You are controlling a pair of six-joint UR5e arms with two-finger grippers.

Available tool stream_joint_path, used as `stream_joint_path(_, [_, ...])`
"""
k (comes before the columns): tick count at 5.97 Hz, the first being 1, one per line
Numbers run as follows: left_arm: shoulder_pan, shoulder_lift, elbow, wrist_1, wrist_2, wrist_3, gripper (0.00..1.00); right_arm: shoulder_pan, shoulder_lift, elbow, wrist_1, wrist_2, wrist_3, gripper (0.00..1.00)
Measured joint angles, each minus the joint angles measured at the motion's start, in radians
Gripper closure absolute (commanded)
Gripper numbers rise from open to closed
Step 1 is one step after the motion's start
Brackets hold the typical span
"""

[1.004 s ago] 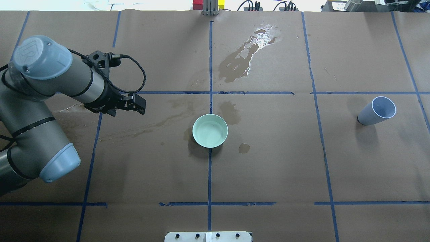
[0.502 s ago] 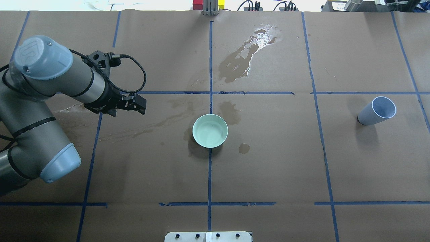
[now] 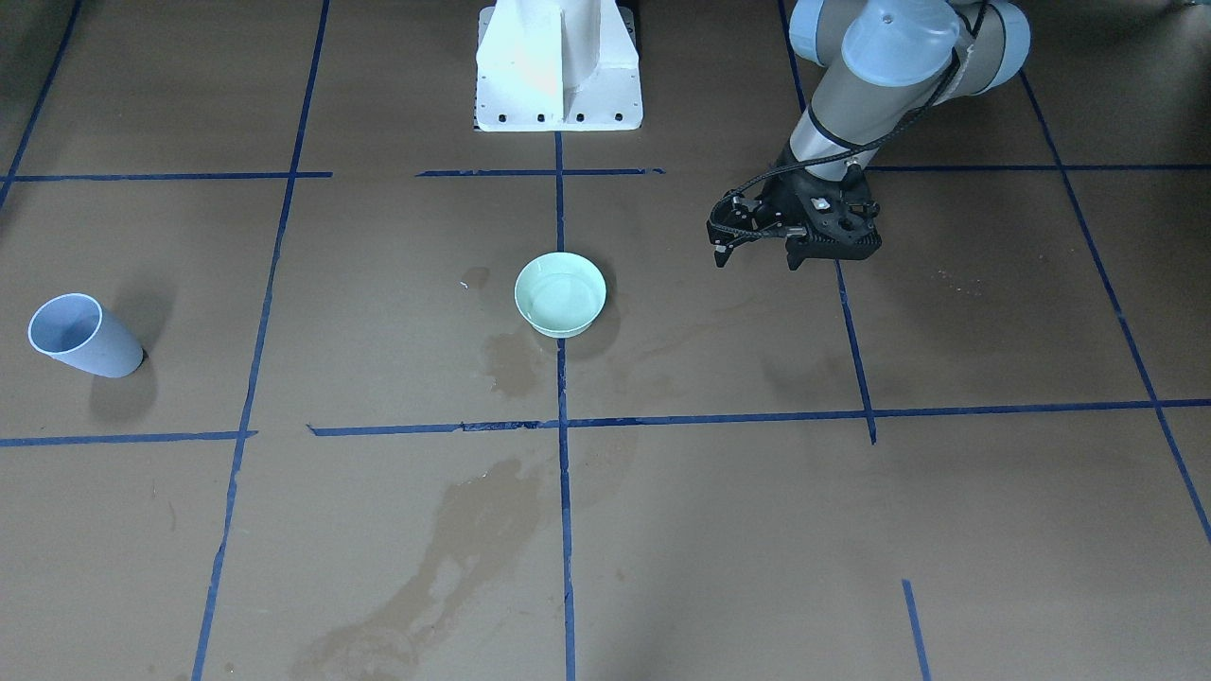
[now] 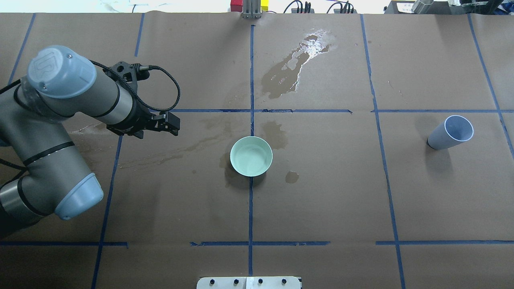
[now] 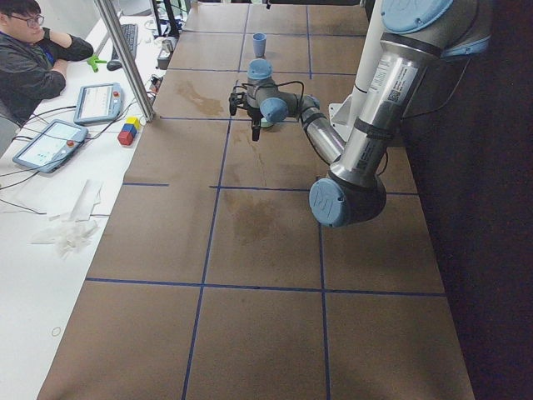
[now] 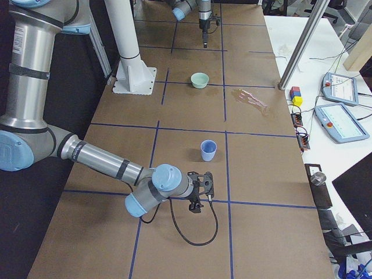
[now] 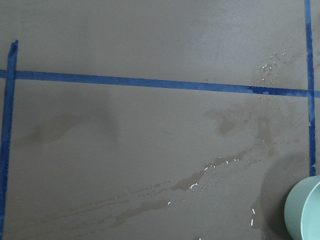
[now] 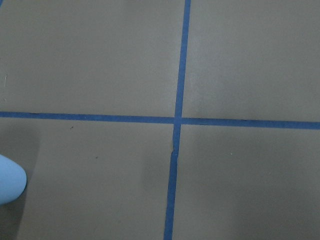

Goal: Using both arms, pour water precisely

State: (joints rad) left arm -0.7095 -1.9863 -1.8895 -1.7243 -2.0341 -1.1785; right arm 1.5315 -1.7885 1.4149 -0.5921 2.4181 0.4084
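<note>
Left gripper (image 4: 172,123) hovers over the left half of the desk (image 4: 321,200), clear of the surface and carrying nothing. Its jaws stand wide open. The bowl (image 4: 232,154) sits dead centre on the desk. It's well apart from that gripper, off to the robot's right and a touch closer to the robot's edge. That's the line that matters: a reach along the desk's length towards the centre, angled slightly back to the near edge.

The water (image 4: 252,158) looks to be in the bowl, going by a faint sheen and a level ring inside the wall. More of it lies spilled, with a shiny puddle (image 4: 295,68) up by the far edge and damp streaks between gripper and bowl.

Over at the right end, the cup (image 4: 449,133) stands upright, well away from the bowl. I can't tell if anything is in it. The right gripper (image 6: 200,195) shows mainly in the right side view, low and near the cup, on the side towards the desk's right end. So the cup stands between it and the bowl, and its wrist camera catches just the cup's edge. Jaw state there: can't tell.

My read is that the left arm is much nearer the bowl and the right is nearer the cup. No pour is under way, as neither vessel is gripped.
</note>
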Motion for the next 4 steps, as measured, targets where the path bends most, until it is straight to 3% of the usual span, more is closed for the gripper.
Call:
stream_joint_path(2, [0.034,-0.050,0.028,0.000,0.030,-0.072,0.00,0.015,0.008,0.113,-0.338,0.035,-0.190,0.00])
stream_joint_path(4, [0.087,-0.116,0.072,-0.001,0.078,-0.165,0.00,0.074,0.015,0.246,-0.684,-0.001,-0.457,0.00])
